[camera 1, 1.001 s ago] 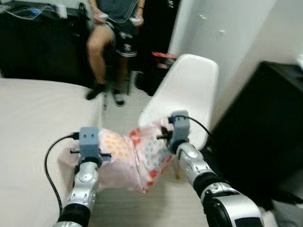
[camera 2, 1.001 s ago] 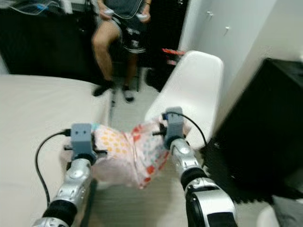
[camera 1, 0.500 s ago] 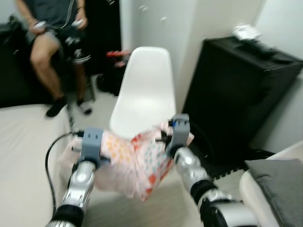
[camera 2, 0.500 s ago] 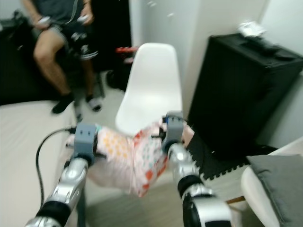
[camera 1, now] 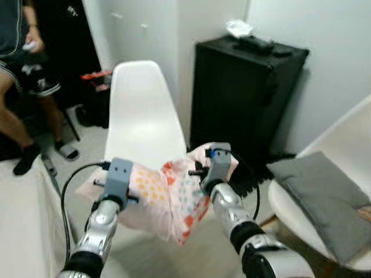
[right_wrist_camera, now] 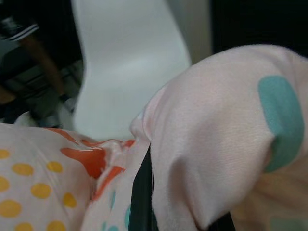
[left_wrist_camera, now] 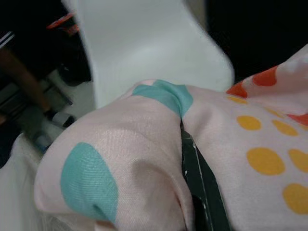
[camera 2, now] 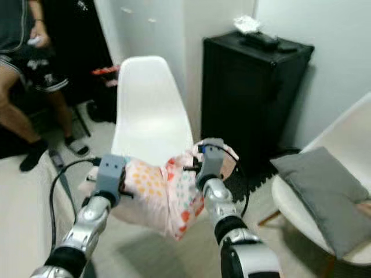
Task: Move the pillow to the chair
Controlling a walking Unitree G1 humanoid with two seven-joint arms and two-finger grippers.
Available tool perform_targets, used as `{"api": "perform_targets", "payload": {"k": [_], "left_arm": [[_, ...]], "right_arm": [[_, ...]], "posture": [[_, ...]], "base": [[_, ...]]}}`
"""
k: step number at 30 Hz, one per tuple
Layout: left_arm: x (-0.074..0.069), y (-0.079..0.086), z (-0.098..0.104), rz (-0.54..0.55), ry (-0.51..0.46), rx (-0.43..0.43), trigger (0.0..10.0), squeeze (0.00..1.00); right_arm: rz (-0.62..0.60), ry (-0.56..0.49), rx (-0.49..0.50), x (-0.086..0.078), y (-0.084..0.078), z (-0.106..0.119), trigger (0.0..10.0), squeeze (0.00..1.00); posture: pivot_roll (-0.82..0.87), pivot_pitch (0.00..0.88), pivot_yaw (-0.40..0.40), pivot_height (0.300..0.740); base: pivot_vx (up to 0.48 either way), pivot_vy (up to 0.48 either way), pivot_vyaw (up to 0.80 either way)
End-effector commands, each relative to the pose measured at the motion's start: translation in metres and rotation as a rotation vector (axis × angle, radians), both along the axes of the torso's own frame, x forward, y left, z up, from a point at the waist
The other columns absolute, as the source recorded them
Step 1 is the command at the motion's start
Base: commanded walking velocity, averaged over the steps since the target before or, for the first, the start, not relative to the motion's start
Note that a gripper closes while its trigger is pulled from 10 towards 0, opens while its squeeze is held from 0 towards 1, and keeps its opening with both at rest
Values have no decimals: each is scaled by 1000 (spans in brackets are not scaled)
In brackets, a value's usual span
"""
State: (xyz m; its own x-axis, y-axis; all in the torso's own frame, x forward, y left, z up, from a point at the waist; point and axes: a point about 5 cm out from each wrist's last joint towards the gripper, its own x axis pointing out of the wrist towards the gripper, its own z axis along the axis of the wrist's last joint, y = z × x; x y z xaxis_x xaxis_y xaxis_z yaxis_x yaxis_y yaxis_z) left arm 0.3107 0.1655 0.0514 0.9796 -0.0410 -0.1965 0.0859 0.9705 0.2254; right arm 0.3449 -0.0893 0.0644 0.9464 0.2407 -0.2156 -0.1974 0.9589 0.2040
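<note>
A pink pillow (camera 1: 168,200) with yellow, orange and teal dots hangs in the air between my two arms. My left gripper (camera 1: 122,188) is shut on its left end and my right gripper (camera 1: 210,174) is shut on its right end. The wrist views show the cloth bunched over a black finger (left_wrist_camera: 199,190) on the left and another black finger (right_wrist_camera: 140,197) on the right. A white shell chair (camera 1: 142,116) stands right behind the pillow, its seat partly hidden by it.
A black cabinet (camera 1: 246,92) stands to the right of the chair. A second white chair (camera 1: 348,133) with a grey cushion (camera 1: 324,194) is at the far right. A seated person's legs (camera 1: 17,104) are at the far left, next to a bed edge (camera 1: 23,220).
The camera has swung right: bed and person slid off to the left, the cabinet and cushioned chair came into view. Both grippers still hold the pillow, now in front of the white chair.
</note>
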Motion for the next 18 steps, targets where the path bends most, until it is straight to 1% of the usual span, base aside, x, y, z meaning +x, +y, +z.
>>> {"api": "perform_targets", "payload": {"k": [1, 7, 18], "left_arm": [[3, -7, 4, -40, -15, 18, 10000, 0], [2, -9, 2, -29, -12, 1, 10000, 0], [2, -7, 2, 11, -15, -22, 10000, 0]], "right_arm": [[18, -60, 13, 6, 8, 13, 10000, 0], [18, -54, 8, 5, 5, 12, 10000, 0], [26, -46, -1, 7, 2, 12, 10000, 0]], "posture": [[70, 0, 75, 740], [66, 0, 61, 740], [64, 0, 25, 740]], "base": [[0, 0, -800], [0, 0, -800], [0, 0, -800]]}}
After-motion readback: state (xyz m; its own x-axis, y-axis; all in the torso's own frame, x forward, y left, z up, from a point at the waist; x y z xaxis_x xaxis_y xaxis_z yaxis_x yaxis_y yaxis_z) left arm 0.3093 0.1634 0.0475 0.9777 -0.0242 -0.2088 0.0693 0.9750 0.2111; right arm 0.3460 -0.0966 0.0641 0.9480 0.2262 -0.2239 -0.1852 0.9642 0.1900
